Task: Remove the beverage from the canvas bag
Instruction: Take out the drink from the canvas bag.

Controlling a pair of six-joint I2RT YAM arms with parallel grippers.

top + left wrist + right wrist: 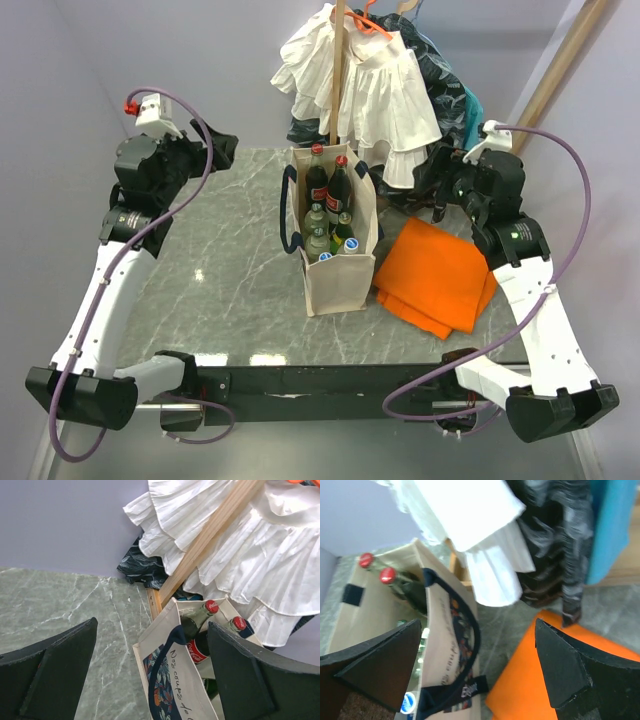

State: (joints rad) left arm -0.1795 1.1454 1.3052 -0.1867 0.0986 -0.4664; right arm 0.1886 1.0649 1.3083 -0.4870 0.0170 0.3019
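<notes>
Left tool and right tool hang released either side of the canvas bag; tugging a tightly packed cola bottle could topple the bag

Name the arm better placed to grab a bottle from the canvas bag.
Probably left: the left gripper is open and frames the red-capped bottles in the canvas bag; the right gripper faces hanging clothes.

Left end effector stands wide open over the green marble bench. Framed between its fingers, the canvas bag holds two red-capped bottles. A white garment and a wooden pole hang just beyond.
</notes>
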